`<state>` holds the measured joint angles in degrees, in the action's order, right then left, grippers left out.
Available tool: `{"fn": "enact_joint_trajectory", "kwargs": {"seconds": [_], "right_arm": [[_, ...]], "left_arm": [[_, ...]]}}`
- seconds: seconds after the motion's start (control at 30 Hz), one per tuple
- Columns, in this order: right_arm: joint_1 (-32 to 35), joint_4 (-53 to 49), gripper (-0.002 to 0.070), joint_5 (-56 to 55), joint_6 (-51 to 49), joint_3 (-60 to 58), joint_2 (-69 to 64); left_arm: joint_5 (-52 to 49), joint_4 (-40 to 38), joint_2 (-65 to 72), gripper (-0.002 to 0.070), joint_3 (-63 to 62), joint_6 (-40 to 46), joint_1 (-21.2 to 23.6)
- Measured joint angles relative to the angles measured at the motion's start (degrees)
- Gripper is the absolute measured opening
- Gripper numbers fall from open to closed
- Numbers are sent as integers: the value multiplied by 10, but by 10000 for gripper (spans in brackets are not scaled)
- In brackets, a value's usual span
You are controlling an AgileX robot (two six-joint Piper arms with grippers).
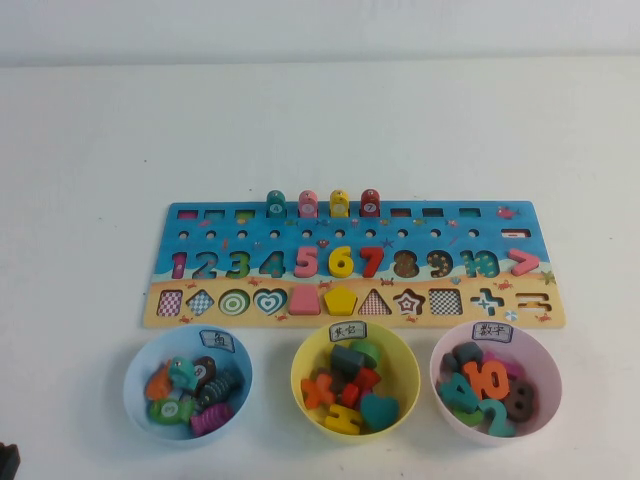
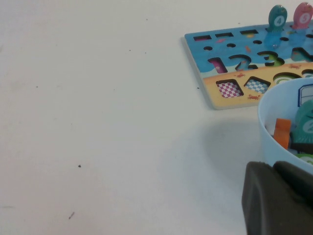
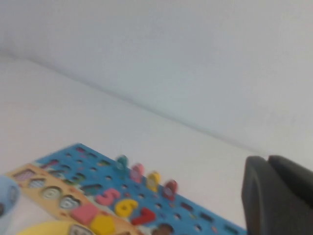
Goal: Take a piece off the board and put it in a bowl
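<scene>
Dark and hard against the left wrist lens sits the left claw. Too little of it shows to tell whether it is open or closed, and nothing can be seen in it. Just beside it is the rim of the light blue bowl, with the near corner of the board beyond. In the high view only a dark sliver at the 7 o'clock corner hints at that arm, low and clear of the work.

The right claw is likewise a dark edge in its own wrist view. Its opening cannot be told, and nothing shows in it. That arm is held high and tipped to look across the board at the far wall, and it is absent from the high view.

The piece, an orange cross, lies in the yellow bowl, toward its 9 o'clock side, flat-ish and turned like an X among other shapes. It has no long axis to speak of. From the left arm's corner it lies toward 2 o'clock, past the blue bowl. On the board the plus slot looks empty, at 2 o'clock from the yellow bowl.

The task is not done, with only the left arm parked.
</scene>
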<state>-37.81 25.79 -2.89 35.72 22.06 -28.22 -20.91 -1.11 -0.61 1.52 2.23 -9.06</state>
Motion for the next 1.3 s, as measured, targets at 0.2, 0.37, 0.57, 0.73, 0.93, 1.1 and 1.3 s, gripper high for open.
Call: {"fn": "enact_joint_trajectory", "kwargs": {"seconds": [0.2,0.37,0.57,0.73,0.93,1.1,1.3], "right_arm": [[169,80,-16,4,0,-108,58],[280,105,-16,13,0,-176,150],[333,109,-16,29,0,-227,248],[336,111,-17,24,0,-235,266],[337,-107,-17,53,-251,-235,266],[338,-272,-17,164,-447,-235,283],[349,-291,-17,229,-466,-235,287]], "left_arm": [[0,0,0,-3,0,0,0],[0,0,0,-3,0,0,0],[0,0,0,-3,0,0,0],[0,0,0,-3,0,0,0],[0,0,0,-3,0,0,0],[0,0,0,-3,0,0,0],[0,0,0,-3,0,0,0]]}}
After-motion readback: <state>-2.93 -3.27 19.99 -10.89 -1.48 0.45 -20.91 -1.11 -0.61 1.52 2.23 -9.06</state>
